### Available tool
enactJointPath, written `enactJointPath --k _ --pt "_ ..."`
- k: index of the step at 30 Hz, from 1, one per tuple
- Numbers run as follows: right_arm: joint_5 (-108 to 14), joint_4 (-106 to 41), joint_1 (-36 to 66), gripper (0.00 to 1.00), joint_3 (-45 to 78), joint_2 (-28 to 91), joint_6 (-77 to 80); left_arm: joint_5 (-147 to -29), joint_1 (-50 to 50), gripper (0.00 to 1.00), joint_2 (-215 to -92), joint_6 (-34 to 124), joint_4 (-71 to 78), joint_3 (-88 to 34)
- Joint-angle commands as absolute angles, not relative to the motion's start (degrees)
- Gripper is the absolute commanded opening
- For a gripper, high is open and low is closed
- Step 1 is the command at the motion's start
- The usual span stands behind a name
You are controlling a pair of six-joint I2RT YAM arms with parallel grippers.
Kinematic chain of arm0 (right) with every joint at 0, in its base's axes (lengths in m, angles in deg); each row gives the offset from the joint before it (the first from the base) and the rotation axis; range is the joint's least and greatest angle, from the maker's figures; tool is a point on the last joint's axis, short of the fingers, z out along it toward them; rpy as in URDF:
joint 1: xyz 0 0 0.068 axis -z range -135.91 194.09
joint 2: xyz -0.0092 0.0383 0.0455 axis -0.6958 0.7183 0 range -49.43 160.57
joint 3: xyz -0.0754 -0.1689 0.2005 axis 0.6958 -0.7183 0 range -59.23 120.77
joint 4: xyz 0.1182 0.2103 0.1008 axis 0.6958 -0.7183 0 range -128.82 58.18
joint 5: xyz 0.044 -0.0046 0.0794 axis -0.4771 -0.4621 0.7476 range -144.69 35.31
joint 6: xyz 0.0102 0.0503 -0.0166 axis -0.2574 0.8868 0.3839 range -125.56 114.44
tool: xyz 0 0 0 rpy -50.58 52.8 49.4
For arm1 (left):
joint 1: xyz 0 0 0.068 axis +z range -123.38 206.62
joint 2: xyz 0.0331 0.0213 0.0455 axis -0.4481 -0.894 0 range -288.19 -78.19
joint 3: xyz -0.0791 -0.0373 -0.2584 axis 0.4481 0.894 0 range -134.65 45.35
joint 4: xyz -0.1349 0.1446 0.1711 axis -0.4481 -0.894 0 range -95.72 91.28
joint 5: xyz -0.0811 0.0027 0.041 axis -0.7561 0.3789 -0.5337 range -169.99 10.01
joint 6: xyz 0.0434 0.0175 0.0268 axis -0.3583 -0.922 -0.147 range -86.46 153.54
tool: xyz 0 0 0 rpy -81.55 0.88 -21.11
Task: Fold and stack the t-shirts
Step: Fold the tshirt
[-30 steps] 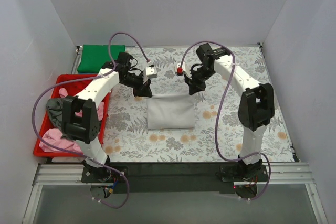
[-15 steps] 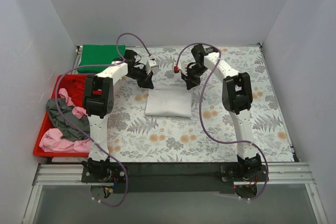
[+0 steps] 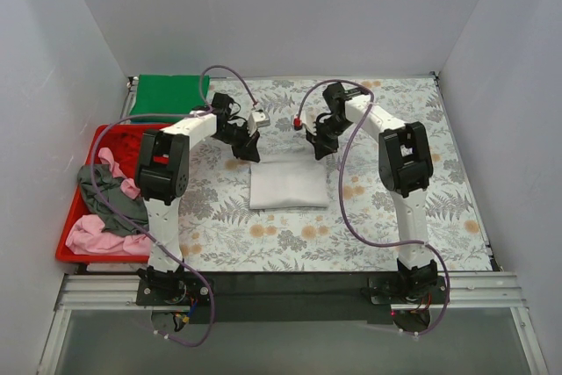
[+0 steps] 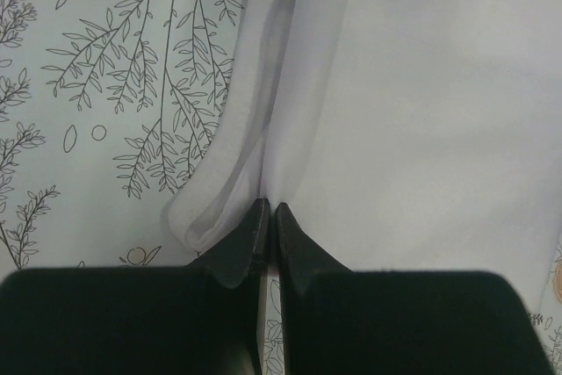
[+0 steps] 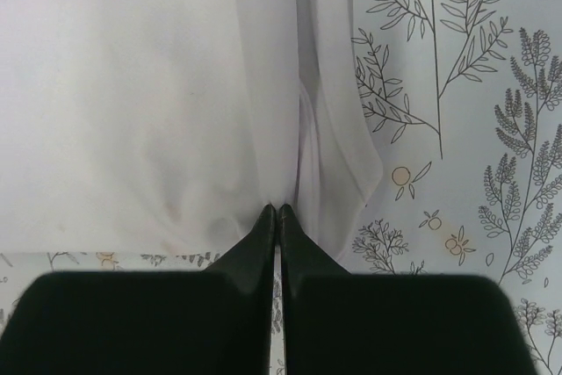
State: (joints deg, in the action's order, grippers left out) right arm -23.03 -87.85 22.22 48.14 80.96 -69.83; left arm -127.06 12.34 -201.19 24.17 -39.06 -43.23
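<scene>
A folded white t-shirt (image 3: 285,184) lies on the floral cloth in the middle of the table. My left gripper (image 3: 249,152) is shut on its far left corner, and the white t-shirt fills most of the left wrist view above the gripper (image 4: 267,210). My right gripper (image 3: 320,148) is shut on its far right corner, and the white t-shirt (image 5: 140,94) shows above the gripper (image 5: 277,210) in the right wrist view. A folded green t-shirt (image 3: 167,95) lies at the back left. Pink (image 3: 98,233) and grey (image 3: 110,191) t-shirts lie crumpled in the red bin.
The red plastic bin (image 3: 95,141) stands at the left edge of the table. The grey floral-patterned cloth (image 3: 395,208) covers the table top. White walls close in the back and both sides.
Both grippers carried the white t-shirt's far edge away from me, then a little back toward me. The shirt has slid slightly nearer and stays folded as a rectangle.
</scene>
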Motion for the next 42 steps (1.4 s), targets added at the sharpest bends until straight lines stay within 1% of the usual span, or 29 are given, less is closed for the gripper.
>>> enactJointPath --k 1,5,6,7,8,9,10,11,12,13,15,16,17,19,20,22,23,24,25,26,27,29,30,32,33,36,38,42 --pt "-22.08 -88.51 22.38 0.01 47.73 75.73 -68.84 -128.68 13.96 0.00 -196.31 25.36 -39.77 -44.12" --pt "-21.90 -88.60 22.47 0.01 50.45 78.26 -65.60 -128.59 15.63 0.00 -201.22 25.45 -42.31 -50.52" --pt "-21.90 -88.60 22.47 0.08 52.20 78.97 -64.63 -128.68 15.72 0.01 -201.93 26.15 -42.49 -51.41" --pt "-22.25 -88.51 22.47 0.17 53.08 79.67 -63.23 -128.42 15.81 0.12 -202.55 26.94 -42.32 -52.12" --pt "-23.56 -88.25 22.47 0.24 53.87 80.20 -61.91 -128.07 15.81 0.19 -202.99 28.08 -41.62 -52.56" --pt "-24.53 -87.11 22.55 0.27 54.93 81.08 -57.54 -127.90 16.07 0.23 -202.82 31.48 -40.83 -52.91" --pt "-25.41 -86.06 22.73 0.35 56.24 81.09 -54.98 -127.72 16.42 0.26 -202.21 33.17 -37.69 -52.66" --pt "-26.90 -84.83 23.51 0.44 56.78 80.74 -52.34 -127.54 16.86 0.31 -201.59 37.63 -35.39 -52.13" --pt "-27.17 -82.82 24.13 0.63 57.39 79.60 -47.35 -127.98 18.08 0.33 -199.41 42.72 -33.28 -51.60" --pt "-27.35 -81.93 24.75 0.69 58.96 78.81 -44.87 -129.11 18.96 0.36 -198.00 46.16 -29.43 -50.03" --pt "-25.43 -79.91 27.03 0.71 60.12 75.74 -39.68 -130.70 21.85 0.38 -193.96 54.24 -22.66 -46.17" --pt "-23.76 -79.11 27.73 0.71 59.95 74.33 -34.26 -132.36 22.48 0.40 -190.02 60.29 -18.89 -41.89" --pt "-18.70 -78.50 28.79 0.71 57.60 71.10 -31.69 -135.25 22.49 0.41 -188.07 62.09 -18.24 -40.28" --pt "-13.14 -75.60 28.80 0.71 52.15 67.48 -24.41 -137.90 21.35 0.43 -183.25 69.79 -15.97 -36.06" --pt "-8.07 -73.67 28.62 0.70 44.64 65.46 -21.58 -138.87 20.65 0.44 -181.82 72.62 -14.90 -31.43" --pt "-3.90 -64.37 27.31 0.71 36.70 59.92 -12.12 -138.09 18.19 0.45 -179.19 80.51 -10.27 -26.66" --pt "-0.75 -60.95 26.26 0.71 32.22 58.25 -9.02 -138.09 17.49 0.45 -177.17 83.35 -8.32 -21.42" --pt "0.24 -54.21 25.55 0.72 25.47 55.45 -6.46 -139.39 16.43 0.46 -176.11 85.98 -6.30 -19.19" --pt "1.03 -51.19 24.85 0.72 21.75 54.12 -3.82 -139.93 15.81 0.47 -175.23 89.06 -2.80 -16.64" --pt "2.95 -48.20 23.19 0.72 18.67 52.19 2.47 -140.11 14.59 0.47 -173.83 94.39 -1.37 -12.79" --pt "3.93 -42.51 22.30 0.72 12.81 51.47 5.49 -141.07 13.97 0.47 -173.20 97.49 0.03 -10.58" --pt "5.95 -37.29 19.32 0.71 8.11 50.42 12.95 -141.08 11.34 0.47 -171.28 103.99 4.43 -6.79" --pt "6.31 -33.53 18.35 0.69 4.52 50.41 14.64 -140.90 10.54 0.47 -170.74 105.33 7.31 -3.29" --pt "6.49 -29.04 15.63 0.67 2.30 51.63 18.76 -139.50 8.52 0.48 -170.65 106.40 8.31 -1.25" --pt "6.57 -27.27 15.00 0.62 1.33 52.51 20.70 -138.36 8.34 0.48 -171.26 107.10 9.01 -0.19" --pt "4.56 -24.08 14.56 0.57 -1.49 57.17 23.01 -137.31 8.60 0.47 -176.17 108.78 9.98 0.61" --pt "3.24 -24.17 16.56 0.57 -2.54 61.46 22.66 -136.60 9.30 0.47 -180.29 109.30 11.29 0.87" --pt "2.09 -24.17 22.19 0.52 -4.91 67.19 23.36 -137.03 12.81 0.46 -187.86 110.09 10.95 -1.41"
